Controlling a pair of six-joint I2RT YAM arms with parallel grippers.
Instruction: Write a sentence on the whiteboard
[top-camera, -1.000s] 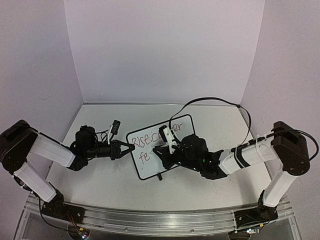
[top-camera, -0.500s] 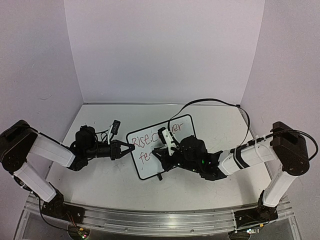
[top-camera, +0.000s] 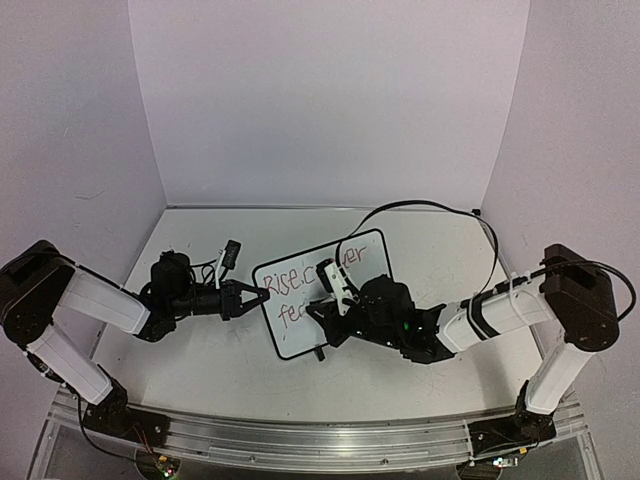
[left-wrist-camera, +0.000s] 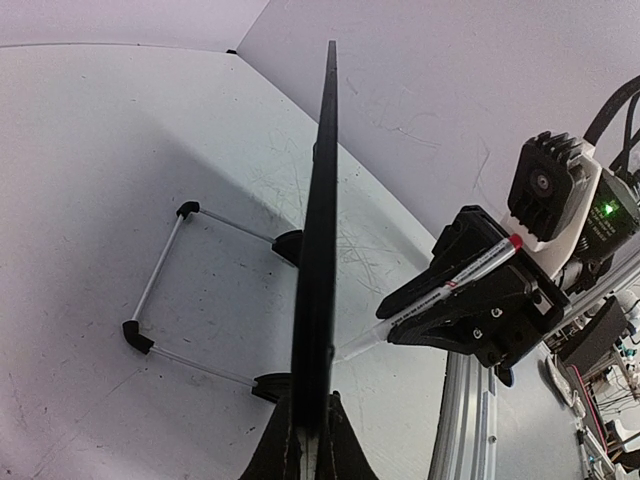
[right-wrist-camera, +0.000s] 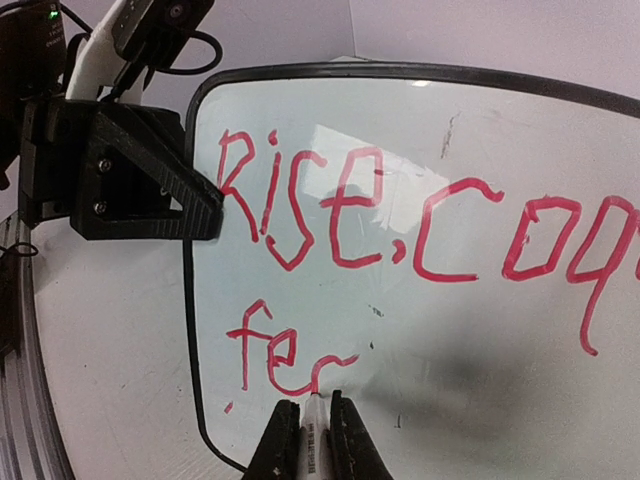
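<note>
Whiteboard position: the whiteboard (top-camera: 297, 336) is propped on its wire stand (left-wrist-camera: 160, 290) near the middle of the bench (top-camera: 200, 370), with its writing face turned toward the near edge and the right side.

Left gripper: the left gripper (top-camera: 256, 297) is clamped shut over the board's left rim, which is pinched between its two fingers in the left wrist view.

Right gripper: the right gripper (right-wrist-camera: 307, 408) is closed on a red marker (right-wrist-camera: 314, 432), whose tip is set against the board face.

Sentence: the sentence (right-wrist-camera: 350, 215) reads "Rise." followed by "coq" on the upper line. The rest is cut off at the picture edge. On the lower line "fer" is written.

Step in hand: the second line is judged to be under way, with the tip resting at the end of the "r".

Next move: the following letter is to be drawn rightward with light, even tip contact. The board is to be held steady by the left gripper so that it is not pushed back or tipped on its stand.
</note>
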